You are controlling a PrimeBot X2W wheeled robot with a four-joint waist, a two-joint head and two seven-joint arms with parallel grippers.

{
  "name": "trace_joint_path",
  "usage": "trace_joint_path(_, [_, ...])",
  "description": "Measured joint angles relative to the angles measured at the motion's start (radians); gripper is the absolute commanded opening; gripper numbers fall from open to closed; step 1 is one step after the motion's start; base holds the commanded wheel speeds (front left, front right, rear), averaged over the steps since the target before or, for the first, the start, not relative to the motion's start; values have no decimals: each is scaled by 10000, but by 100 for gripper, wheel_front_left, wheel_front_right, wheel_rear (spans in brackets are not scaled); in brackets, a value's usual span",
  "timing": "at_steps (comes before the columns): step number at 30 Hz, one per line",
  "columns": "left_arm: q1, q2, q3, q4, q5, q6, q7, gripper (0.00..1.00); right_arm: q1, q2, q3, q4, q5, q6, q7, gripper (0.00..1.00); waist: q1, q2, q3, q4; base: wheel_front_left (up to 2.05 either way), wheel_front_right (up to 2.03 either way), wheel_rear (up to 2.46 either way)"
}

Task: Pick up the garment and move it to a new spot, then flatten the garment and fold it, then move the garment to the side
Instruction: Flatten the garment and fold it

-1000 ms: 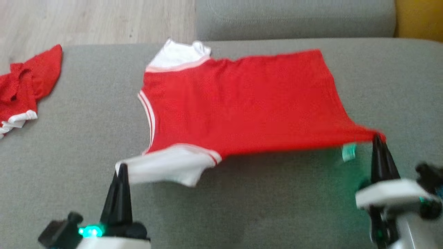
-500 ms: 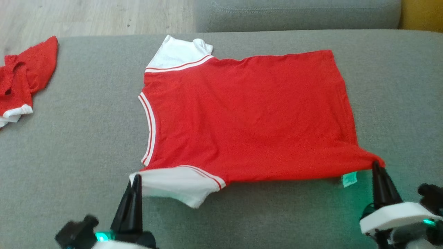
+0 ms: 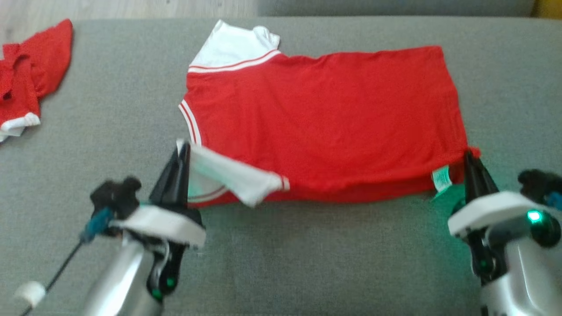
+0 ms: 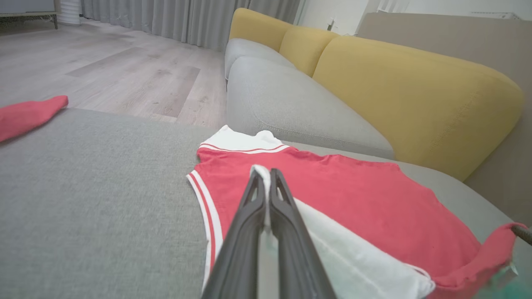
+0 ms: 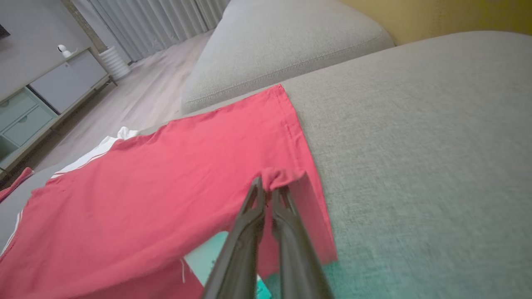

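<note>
The garment [image 3: 325, 118] is a red T-shirt with white sleeves, spread flat on the grey cushion [image 3: 105, 131] with its neck to the left. My left gripper [image 3: 182, 148] is shut on the near white sleeve [image 3: 228, 173] and holds it lifted over the shirt's near edge; the left wrist view shows this sleeve [image 4: 341, 257] pinched at the gripper [image 4: 266, 172]. My right gripper [image 3: 469, 153] is shut on the near hem corner, raised off the cushion. In the right wrist view that red corner [image 5: 286, 176] bunches at the gripper [image 5: 268, 185].
A second red garment [image 3: 26, 87] lies crumpled at the cushion's far left edge. Beyond the cushion are a grey sofa seat [image 4: 291, 104] and yellow back cushions [image 4: 407, 95]. Wooden floor [image 4: 104, 70] shows past the left side. Bare grey cushion runs along the near edge.
Both grippers have moved away from me over the shirt, carrying the near sleeve and hem corner down and inward, so the near edge starts to double over. The head camera has tilted down.
</note>
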Motion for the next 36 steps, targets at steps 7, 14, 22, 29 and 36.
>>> trace_joint_path(7, [-1872,-418,59,2497,100,-267,-633,0,-1679,-13,-31,1438,-368,0,-109,0,0,0,645,-167,0,0,0])
trace_joint_path(14, [-2783,-665,121,3802,100,-372,-1045,41,-2496,-17,82,2393,-462,0,-280,100,0,0,858,-253,0,0,0])
trace_joint_path(22, [-3065,-986,382,4207,-23,-587,-1358,100,-3416,-42,579,3055,-123,0,-880,100,-2,0,862,-303,0,0,0])
trace_joint_path(29, [-2439,-1016,558,3256,-460,-709,-1425,100,-3319,-50,313,2719,-811,0,-1162,100,-2,0,611,-247,0,0,0])
trace_joint_path(36, [75,-460,594,1918,-1386,-330,188,100,-1139,-42,-420,690,-2015,0,-238,100,-4,0,267,-143,0,0,0])
